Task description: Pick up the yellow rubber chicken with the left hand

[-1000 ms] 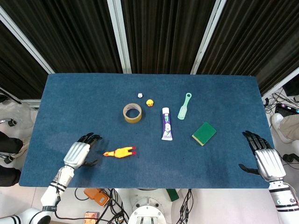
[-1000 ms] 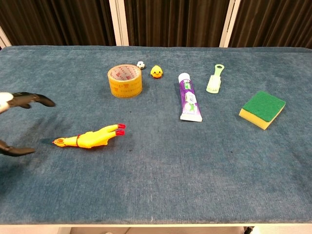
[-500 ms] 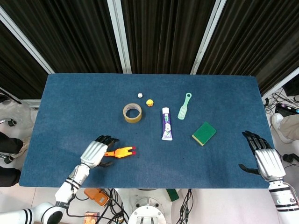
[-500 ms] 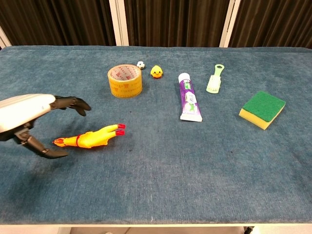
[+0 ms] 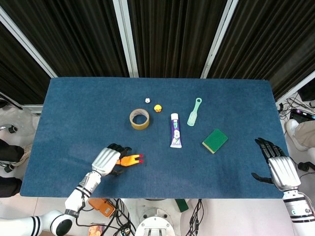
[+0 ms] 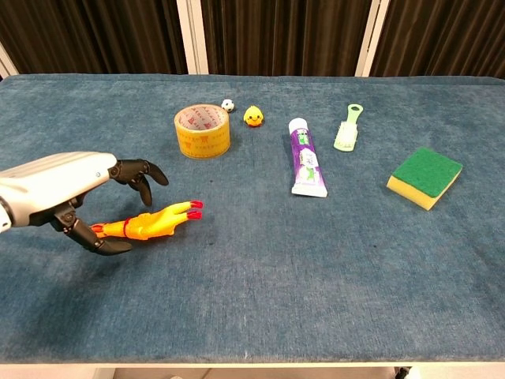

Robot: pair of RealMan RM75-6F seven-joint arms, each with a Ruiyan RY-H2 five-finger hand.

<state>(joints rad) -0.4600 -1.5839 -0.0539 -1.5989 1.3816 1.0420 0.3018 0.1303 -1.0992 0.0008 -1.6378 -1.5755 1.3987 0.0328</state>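
The yellow rubber chicken (image 5: 131,159) (image 6: 158,220) lies flat near the table's front left, its red feet toward the right. My left hand (image 5: 107,160) (image 6: 75,193) hovers over its head end, fingers spread and arched above it and the thumb low in front; it holds nothing. Part of the chicken's head is hidden under that hand in the head view. My right hand (image 5: 276,164) rests open at the table's front right edge, far from the chicken, and shows only in the head view.
A roll of tape (image 5: 139,118) (image 6: 202,130) stands behind the chicken. Farther back sit a small yellow duck (image 6: 252,117) and a tiny white ball (image 6: 227,104). A purple tube (image 6: 307,166), a green brush (image 6: 347,126) and a green-yellow sponge (image 6: 424,177) lie to the right.
My left hand has moved right from the table's left front to over the chicken's head end, fingers still apart. The chicken and my right hand have not moved.
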